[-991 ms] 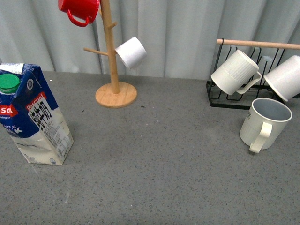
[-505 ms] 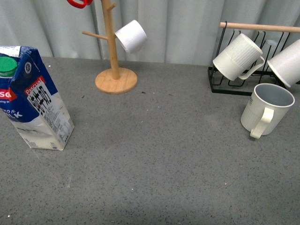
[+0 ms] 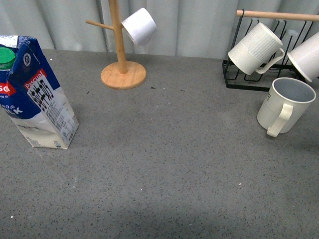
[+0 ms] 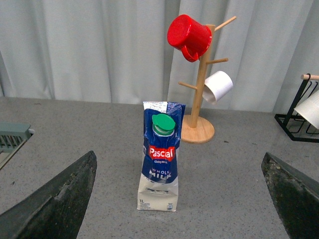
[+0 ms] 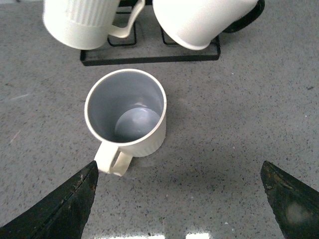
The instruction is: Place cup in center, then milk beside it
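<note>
The right gripper [image 5: 179, 165] hangs wide open, the cup [image 5: 125, 112] upright just ahead, nearer one jaw. The left gripper [image 4: 178, 158] gapes too, the milk [image 4: 160, 174] standing farther ahead, between its jaws, untouched.

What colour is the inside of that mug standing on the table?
Grey-blue inside the cup, clearest in the right wrist view.

Milk [image 4: 160, 164] upright on grey worktop [image 4: 89, 129], green cap facing the camera. Mug tree [image 4: 199, 99] just behind it, red mug [image 4: 188, 36] on top, white cup [image 4: 218, 85] lower. Left pincer [image 4: 178, 158] spread wide, carton framed between its fingers, not touching.
</note>
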{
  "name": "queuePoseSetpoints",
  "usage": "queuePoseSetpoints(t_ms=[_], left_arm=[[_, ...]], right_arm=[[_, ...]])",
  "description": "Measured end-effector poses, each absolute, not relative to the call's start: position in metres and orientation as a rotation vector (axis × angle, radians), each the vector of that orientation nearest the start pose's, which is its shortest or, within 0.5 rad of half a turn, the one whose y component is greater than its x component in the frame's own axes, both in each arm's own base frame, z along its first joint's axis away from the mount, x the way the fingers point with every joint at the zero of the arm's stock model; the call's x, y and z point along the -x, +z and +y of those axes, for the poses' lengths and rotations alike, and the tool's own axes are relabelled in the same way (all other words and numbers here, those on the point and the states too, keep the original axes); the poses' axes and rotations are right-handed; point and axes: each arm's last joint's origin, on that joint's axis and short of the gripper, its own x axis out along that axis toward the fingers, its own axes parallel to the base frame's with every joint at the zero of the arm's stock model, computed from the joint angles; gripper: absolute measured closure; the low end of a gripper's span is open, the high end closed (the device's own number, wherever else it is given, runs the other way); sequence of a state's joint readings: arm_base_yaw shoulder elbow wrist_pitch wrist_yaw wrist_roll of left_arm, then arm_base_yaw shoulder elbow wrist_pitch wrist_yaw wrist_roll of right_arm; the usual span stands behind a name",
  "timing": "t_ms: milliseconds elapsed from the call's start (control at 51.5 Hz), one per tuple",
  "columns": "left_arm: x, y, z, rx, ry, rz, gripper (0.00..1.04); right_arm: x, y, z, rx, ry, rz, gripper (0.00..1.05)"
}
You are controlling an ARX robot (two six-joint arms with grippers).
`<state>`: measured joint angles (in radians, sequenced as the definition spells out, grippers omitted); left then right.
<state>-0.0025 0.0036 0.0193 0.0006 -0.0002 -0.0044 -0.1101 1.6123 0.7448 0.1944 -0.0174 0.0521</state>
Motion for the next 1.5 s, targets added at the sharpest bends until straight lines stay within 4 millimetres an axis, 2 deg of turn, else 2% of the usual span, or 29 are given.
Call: queuePoseSetpoints(t_ms=[78, 369, 622, 1030, 1107, 1166, 1282, 1360, 1418, 1496], left_arm=[[-0.097, 0.17, 0.0, 0.004, -0.002, -0.016, 0.07], [-0.097, 0.17, 0.0, 0.004, -0.002, -0.016, 0.07], [-0.097, 0.17, 0.0, 0.004, -0.002, -0.016, 0.07], [-0.097, 0.17, 0.0, 0.004, -0.002, -0.016, 0.07], [-0.097, 0.17, 0.0, 0.004, -0.002, -0.016, 0.07], [-0.097, 0.17, 0.0, 0.004, -0.002, -0.016, 0.07], [-0.097, 0.17, 0.0, 0.004, -0.002, -0.016, 0.07], [-0.097, 0.17, 0.0, 0.004, -0.002, -0.016, 0.07], [-0.097, 0.17, 0.0, 0.004, -0.002, -0.016, 0.07], [-0.097, 0.17, 0.0, 0.004, -0.002, -0.016, 0.07]], right_arm=[[-0.326, 0.153, -0.036, -0.122, -0.137, 0.709, 0.09], [-0.354, 0.128, -0.042, -0.132, -0.197, 0.823, 0.09], [-0.383, 0.122, -0.044, -0.153, -0.196, 0.836, 0.09], [-0.402, 0.106, -0.037, -0.159, -0.181, 0.958, 0.1], [-0.403, 0.105, -0.037, -0.162, -0.184, 0.966, 0.24], [-0.403, 0.105, -0.037, -0.164, -0.184, 0.966, 0.32], [-0.403, 0.105, -0.036, -0.171, -0.189, 0.969, 0.53], [-0.403, 0.105, -0.035, -0.171, -0.189, 0.973, 0.71], [-0.403, 0.106, -0.035, -0.172, -0.189, 0.973, 0.78], [-0.405, 0.108, -0.034, -0.172, -0.188, 0.972, 0.94]])
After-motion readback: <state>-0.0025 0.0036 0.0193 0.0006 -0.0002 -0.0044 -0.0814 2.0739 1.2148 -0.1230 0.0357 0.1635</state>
